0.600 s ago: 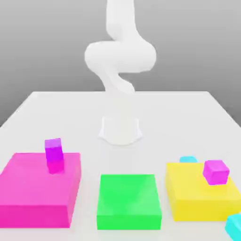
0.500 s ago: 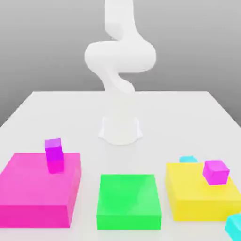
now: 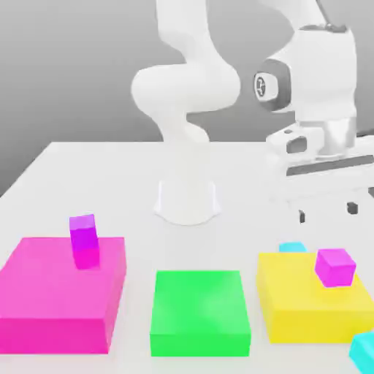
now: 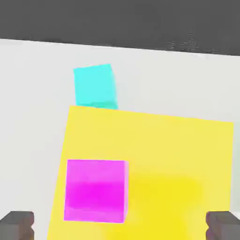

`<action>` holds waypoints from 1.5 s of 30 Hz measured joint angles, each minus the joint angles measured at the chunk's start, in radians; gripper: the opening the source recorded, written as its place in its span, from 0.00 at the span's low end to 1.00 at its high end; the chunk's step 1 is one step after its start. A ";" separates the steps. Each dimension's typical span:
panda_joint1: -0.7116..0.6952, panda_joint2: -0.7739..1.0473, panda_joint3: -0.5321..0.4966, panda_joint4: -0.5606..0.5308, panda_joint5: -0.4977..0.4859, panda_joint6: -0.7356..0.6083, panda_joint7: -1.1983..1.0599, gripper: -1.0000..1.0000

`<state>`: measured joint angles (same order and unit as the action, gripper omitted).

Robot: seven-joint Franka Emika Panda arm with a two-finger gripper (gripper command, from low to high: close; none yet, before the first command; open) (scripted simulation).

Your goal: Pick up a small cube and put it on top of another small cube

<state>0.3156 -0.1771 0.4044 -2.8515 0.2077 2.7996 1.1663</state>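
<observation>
Hovering released above the yellow block (image 3: pixel 310 307), pincer (image 3: pixel 328 212) empty. Small cyan cube (image 3: pixel 292 247) at the block's 11 o'clock, mostly hidden; second cyan cube (image 3: pixel 363 350) cut off at 5 o'clock.

On the white surface (image 3: pixel 88 168), three flat blocks sit in a row across the exterior view: a pink block (image 3: pixel 51 296) at 9 o'clock, a green block (image 3: pixel 199 310) at 6 o'clock, and a yellow block (image 3: pixel 303 303) at 3 o'clock. A magenta-purple cube (image 3: pixel 83 234) rests on a small pink cube on the pink block at its 1 o'clock part. Another magenta-purple cube (image 3: pixel 335 266) sits on the yellow block toward its 2 o'clock corner.
</observation>
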 joint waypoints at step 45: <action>-0.095 -0.196 -0.655 -0.013 -0.439 -0.259 -0.489 0.00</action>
<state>0.2203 -0.3735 -0.2509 -2.8645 -0.2315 2.5407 0.6772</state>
